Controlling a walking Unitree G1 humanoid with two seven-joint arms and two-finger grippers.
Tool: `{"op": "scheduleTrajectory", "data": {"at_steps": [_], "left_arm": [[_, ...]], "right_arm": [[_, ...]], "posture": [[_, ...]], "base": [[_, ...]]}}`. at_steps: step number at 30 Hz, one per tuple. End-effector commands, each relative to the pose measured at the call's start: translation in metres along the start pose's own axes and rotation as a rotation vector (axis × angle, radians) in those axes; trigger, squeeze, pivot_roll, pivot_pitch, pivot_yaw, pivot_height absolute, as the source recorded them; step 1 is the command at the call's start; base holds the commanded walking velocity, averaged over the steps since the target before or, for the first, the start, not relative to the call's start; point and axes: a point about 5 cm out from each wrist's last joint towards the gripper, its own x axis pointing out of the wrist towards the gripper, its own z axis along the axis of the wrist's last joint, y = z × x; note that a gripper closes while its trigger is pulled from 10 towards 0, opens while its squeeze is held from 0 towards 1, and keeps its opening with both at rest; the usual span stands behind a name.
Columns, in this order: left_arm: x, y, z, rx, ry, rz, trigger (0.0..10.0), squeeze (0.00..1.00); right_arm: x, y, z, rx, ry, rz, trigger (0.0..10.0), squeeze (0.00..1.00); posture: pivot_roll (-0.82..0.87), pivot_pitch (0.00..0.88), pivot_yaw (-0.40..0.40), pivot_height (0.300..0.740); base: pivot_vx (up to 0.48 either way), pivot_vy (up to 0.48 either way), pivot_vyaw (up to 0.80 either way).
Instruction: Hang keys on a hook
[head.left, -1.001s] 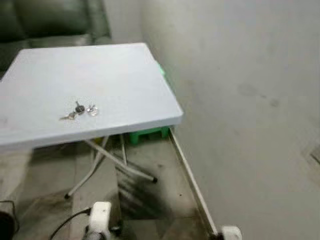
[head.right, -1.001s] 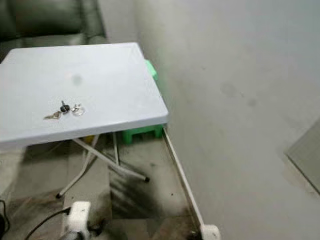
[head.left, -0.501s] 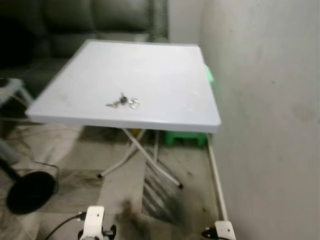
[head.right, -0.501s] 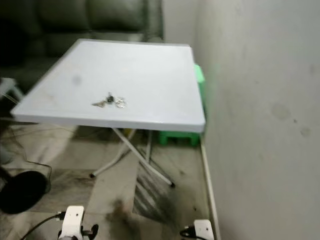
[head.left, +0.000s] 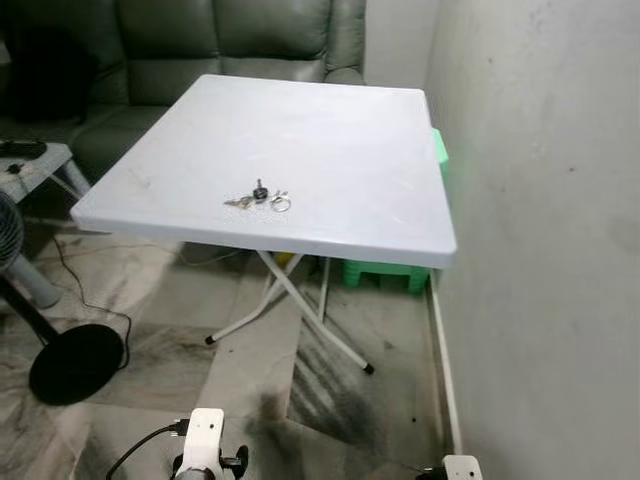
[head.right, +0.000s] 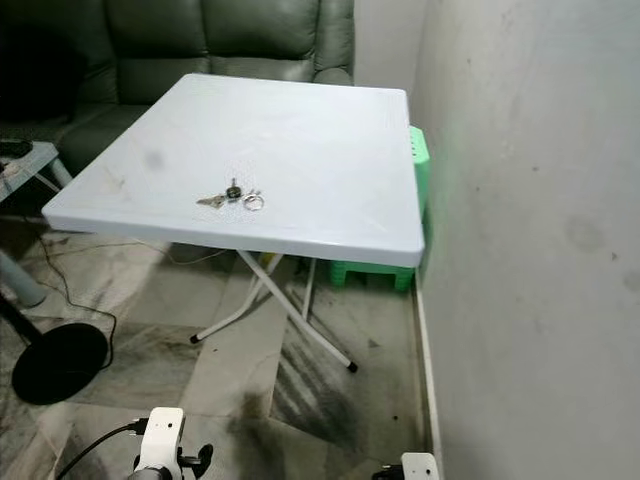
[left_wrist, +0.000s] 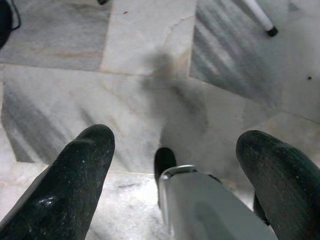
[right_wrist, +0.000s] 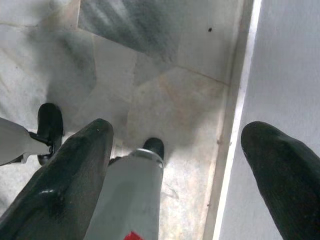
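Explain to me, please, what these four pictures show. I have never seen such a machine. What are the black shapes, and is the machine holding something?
The machine is a walking robot with two arms. The two wide pictures come from a camera on its head, looking forward and down. They show a white folding table standing beside a wall, with a small bunch of keys lying on it near the front edge. Behind the table is a dark sofa, under it a green stool, and to the left a fan base on the floor.

The other two pictures come from cameras on the wrists. The black shapes are the fingers of each hand: the left gripper and the right gripper. Both hang low over the marble floor with fingers spread apart, and both hold nothing. The keys are not yet picked up.
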Motion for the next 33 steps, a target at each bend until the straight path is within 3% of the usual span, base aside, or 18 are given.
{"op": "scheduleTrajectory", "data": {"at_steps": [1, 33], "left_arm": [[0.0001, 0.0043, 0.0029, 0.013, -0.009, 0.004, 10.0, 0.0], [-0.0002, 0.0039, 0.002, -0.016, -0.013, 0.011, 10.0, 0.0]], "right_arm": [[0.0008, 0.0039, 0.002, 0.002, -0.007, 0.006, 10.0, 0.0], [0.0007, 0.0031, 0.0018, 0.01, -0.007, 0.009, 10.0, 0.0]], "posture": [[-0.03, 0.0, -0.007, 0.74], [-0.02, 0.0, -0.014, 0.74]], "base": [[0.0, 0.469, 0.0], [0.0, 0.479, 0.0]]}}
